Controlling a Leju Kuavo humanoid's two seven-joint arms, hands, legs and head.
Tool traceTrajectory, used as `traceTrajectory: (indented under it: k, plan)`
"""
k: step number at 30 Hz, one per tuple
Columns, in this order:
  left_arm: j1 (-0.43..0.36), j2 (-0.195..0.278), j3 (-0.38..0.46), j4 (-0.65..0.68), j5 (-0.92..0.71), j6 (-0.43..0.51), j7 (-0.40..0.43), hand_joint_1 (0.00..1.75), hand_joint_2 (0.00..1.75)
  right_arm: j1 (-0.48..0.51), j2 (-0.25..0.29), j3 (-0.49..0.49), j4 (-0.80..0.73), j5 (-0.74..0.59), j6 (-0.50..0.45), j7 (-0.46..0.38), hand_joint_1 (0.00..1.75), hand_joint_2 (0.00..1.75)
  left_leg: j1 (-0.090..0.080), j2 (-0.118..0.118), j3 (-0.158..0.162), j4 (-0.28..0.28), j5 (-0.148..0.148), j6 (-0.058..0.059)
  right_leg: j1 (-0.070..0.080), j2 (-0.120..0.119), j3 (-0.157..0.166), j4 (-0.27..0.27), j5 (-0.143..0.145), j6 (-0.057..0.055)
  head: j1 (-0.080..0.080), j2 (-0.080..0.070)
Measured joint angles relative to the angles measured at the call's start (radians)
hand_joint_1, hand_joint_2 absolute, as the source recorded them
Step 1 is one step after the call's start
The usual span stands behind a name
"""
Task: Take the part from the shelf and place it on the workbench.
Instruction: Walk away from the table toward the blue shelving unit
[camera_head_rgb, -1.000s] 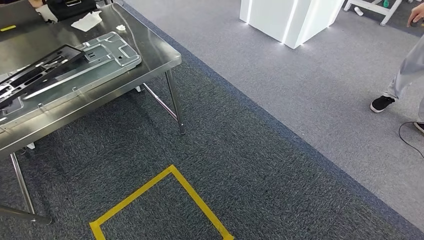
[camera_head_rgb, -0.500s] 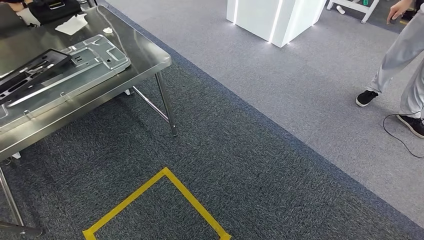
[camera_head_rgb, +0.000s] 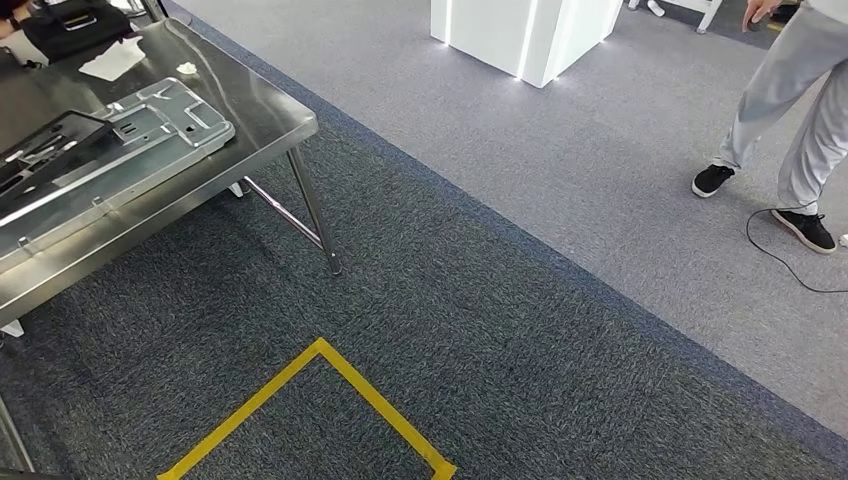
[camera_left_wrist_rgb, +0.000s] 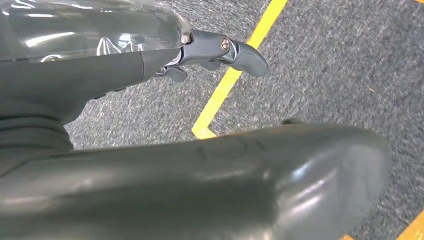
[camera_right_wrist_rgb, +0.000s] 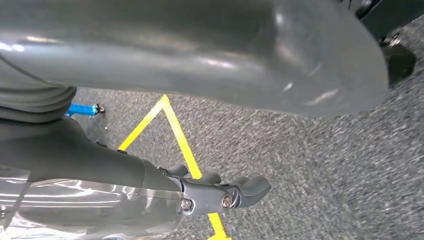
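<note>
Up on the shiny table (camera_head_rgb: 270, 120), seen from the head, a flat grey metal part (camera_head_rgb: 150, 135) is laid, with a black frame (camera_head_rgb: 45, 145) on it. By the left wrist, the left robot hand (camera_left_wrist_rgb: 210, 50) is seen empty, fingers apart. By the right wrist, the right robot hand (camera_right_wrist_rgb: 220, 192) is seen empty too, fingers apart, above yellow tape (camera_right_wrist_rgb: 175, 130).

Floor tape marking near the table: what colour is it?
Yellow. The tape forms an angled outline on the dark grey carpet, clearest in the head view.
</note>
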Motion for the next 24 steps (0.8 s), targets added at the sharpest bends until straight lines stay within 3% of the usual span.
traceTrajectory:
  k: [2, 4, 5, 6, 7, 10, 12, 15, 16, 17, 20, 21, 22, 24]
  plan:
    - [0.0, 0.0, 0.0, 0.0, -0.003, 0.0, 0.0, 0.0, 0.0, 0.0, 0.0, 0.0, 0.0, 0.0, -0.001, 0.0, 0.0, 0.0, 0.004, -0.012, -0.027, 0.065, -0.044, -0.009, -0.002, 0.004, 0.0, -0.005, 0.004, -0.013, 0.0, 0.0]
    - [0.001, 0.0, 0.0, 0.0, -0.006, 0.0, -0.001, 0.0, 0.0, 0.0, 0.0, 0.0, 0.0, -0.002, -0.002, -0.001, 0.0, 0.0, 0.006, -0.023, -0.087, 0.199, -0.112, -0.013, 0.001, 0.01, -0.002, -0.005, 0.005, -0.019, 0.0, 0.0]
    - [0.002, 0.0, 0.0, 0.0, -0.007, 0.0, -0.001, 0.0, 0.0, 0.0, 0.0, 0.0, 0.0, -0.003, -0.002, -0.001, 0.0, 0.0, 0.007, -0.025, -0.114, 0.256, -0.131, -0.014, 0.002, 0.014, -0.003, -0.004, 0.005, -0.02, 0.0, 0.0]
    - [0.003, 0.0, 0.0, 0.0, -0.008, 0.0, -0.001, 0.0, 0.0, 0.001, 0.0, -0.001, 0.0, -0.004, -0.002, -0.002, 0.0, 0.0, 0.007, -0.026, -0.127, 0.284, -0.132, -0.014, 0.004, 0.019, -0.002, -0.004, 0.004, -0.02, 0.0, 0.0]
    - [0.003, 0.0, 0.0, 0.0, -0.009, 0.0, 0.0, 0.0, 0.0, 0.001, 0.0, -0.001, 0.0, -0.004, -0.002, -0.002, 0.0, 0.0, 0.007, -0.026, -0.122, 0.271, -0.113, -0.013, 0.005, 0.024, -0.002, -0.003, 0.004, -0.02, 0.0, 0.0]
    - [0.002, 0.0, 0.0, 0.0, -0.013, 0.0, 0.0, 0.0, 0.0, 0.0, 0.001, -0.001, 0.0, -0.004, -0.003, -0.006, 0.0, 0.0, 0.006, -0.041, -0.035, 0.076, -0.014, -0.002, 0.007, 0.04, 0.0, 0.002, 0.003, -0.016, 0.0, 0.0]
    - [0.001, 0.0, -0.001, 0.0, -0.015, 0.0, 0.0, 0.0, 0.0, 0.0, 0.002, -0.001, 0.0, -0.004, -0.003, -0.007, 0.0, 0.0, 0.003, -0.053, -0.007, 0.005, 0.005, 0.005, 0.008, 0.048, -0.003, 0.004, 0.003, -0.007, 0.0, 0.0]
    - [0.0, 0.0, -0.001, 0.0, -0.014, 0.0, 0.0, 0.0, 0.0, 0.002, 0.002, -0.001, 0.0, -0.004, -0.004, -0.008, 0.0, 0.0, 0.003, -0.047, -0.004, -0.004, 0.012, 0.02, 0.006, 0.05, -0.006, 0.007, 0.002, 0.011, 0.0, 0.0]
    - [-0.001, -0.001, -0.001, 0.0, -0.014, 0.0, 0.0, 0.0, 0.0, 0.003, 0.002, -0.001, 0.0, -0.004, -0.004, -0.008, 0.0, 0.0, 0.004, -0.043, -0.003, -0.008, 0.016, 0.027, 0.005, 0.044, -0.013, 0.023, -0.01, 0.016, 0.0, 0.0]
    - [-0.001, -0.001, -0.001, 0.0, -0.015, 0.0, 0.0, 0.0, 0.0, 0.002, 0.002, -0.001, 0.0, -0.004, -0.004, -0.008, 0.0, 0.0, 0.006, -0.038, -0.002, -0.013, 0.02, 0.034, 0.005, 0.037, -0.029, 0.06, -0.034, 0.021, 0.0, 0.0]
    - [0.001, 0.0, -0.003, 0.0, -0.019, -0.003, 0.001, 0.0, 0.0, 0.002, 0.002, -0.001, 0.0, -0.008, -0.005, -0.008, 0.0, 0.0, 0.002, -0.024, -0.005, -0.014, 0.021, 0.041, -0.001, 0.021, -0.118, 0.249, -0.127, 0.032, 0.0, 0.0]
    - [0.001, 0.0, -0.004, 0.0, -0.022, -0.005, 0.002, 0.0, 0.0, 0.003, 0.002, -0.001, 0.0, -0.01, -0.005, -0.007, 0.0, 0.0, 0.001, -0.02, -0.006, -0.014, 0.021, 0.041, -0.002, 0.019, -0.134, 0.284, -0.133, 0.035, 0.0, 0.0]
    - [0.001, 0.001, -0.006, 0.0, -0.024, -0.007, 0.003, 0.0, 0.0, 0.004, 0.002, -0.001, 0.0, -0.01, -0.005, -0.006, 0.0, 0.0, 0.001, -0.017, -0.005, -0.013, 0.02, 0.04, -0.003, 0.018, -0.132, 0.282, -0.121, 0.036, 0.0, 0.0]
    - [0.0, 0.0, -0.009, 0.0, -0.029, -0.011, 0.006, 0.0, 0.0, 0.006, 0.002, -0.002, 0.0, -0.011, -0.005, -0.004, 0.0, 0.0, 0.001, -0.011, -0.001, -0.012, 0.018, 0.037, -0.003, 0.008, -0.073, 0.169, -0.054, 0.034, 0.0, 0.0]
